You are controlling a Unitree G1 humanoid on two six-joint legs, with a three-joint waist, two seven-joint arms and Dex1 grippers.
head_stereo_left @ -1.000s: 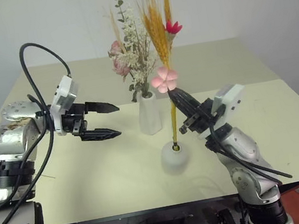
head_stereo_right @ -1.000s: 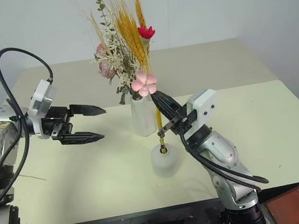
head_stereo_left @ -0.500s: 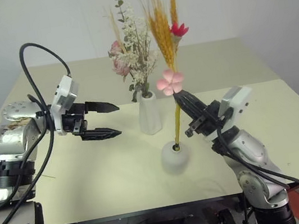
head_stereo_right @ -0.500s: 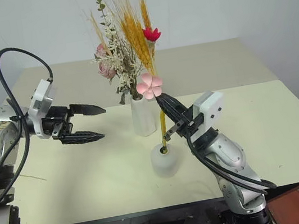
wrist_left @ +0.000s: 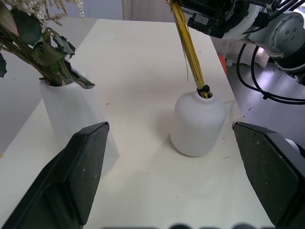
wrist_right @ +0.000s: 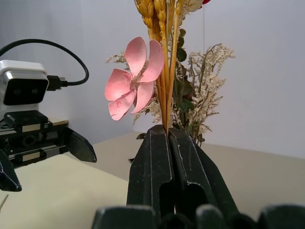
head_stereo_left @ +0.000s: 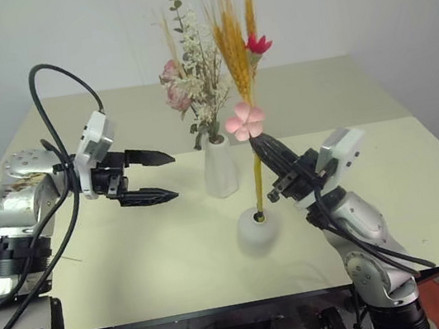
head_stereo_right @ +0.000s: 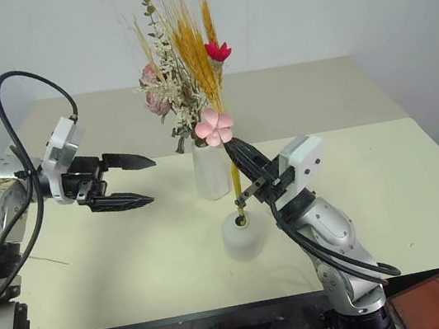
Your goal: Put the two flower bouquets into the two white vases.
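White and squat, nearest on the cream bench (head_stereo_left: pixel 423 182): short dome vase (head_stereo_left: pixel 257 229), taken here as the landmark. Rising out of its small top hole, slim wheat-stalk bunch (head_stereo_left: pixel 237 53), stems already inside, leaning slightly rather than dead upright. Just above and to the right of the dome vase, right gripper (head_stereo_left: pixel 261 151) with black fingers pressed together on the yellow stems, just under the pink blossom (head_stereo_left: pixel 243 120); held high on the stalks, probably to steer the foot of the bunch down through so narrow an opening and to keep the top-heavy ears from tipping. Red blossom (head_stereo_left: pixel 256 43) higher up among the ears. Judged as the settling step: stems in, grip not yet let go; letting go too soon on a leaning bunch could drag the light vase or let the stalks flop. Left of the dome vase and well apart from it, left gripper (head_stereo_left: pixel 164 174), fingers spread wide and holding nothing, pointing across toward the vases, likely parked clear so as not to knock anything. Just behind the dome vase, tall tapered vase (head_stereo_left: pixel 219 167), narrow neck already filled by the bushy bunch (head_stereo_left: pixel 194 81) of pink roses, cream sprigs and green leaves, standing unaided. Beyond that, a second, darker table top (head_stereo_left: pixel 316 86) and plain wall.
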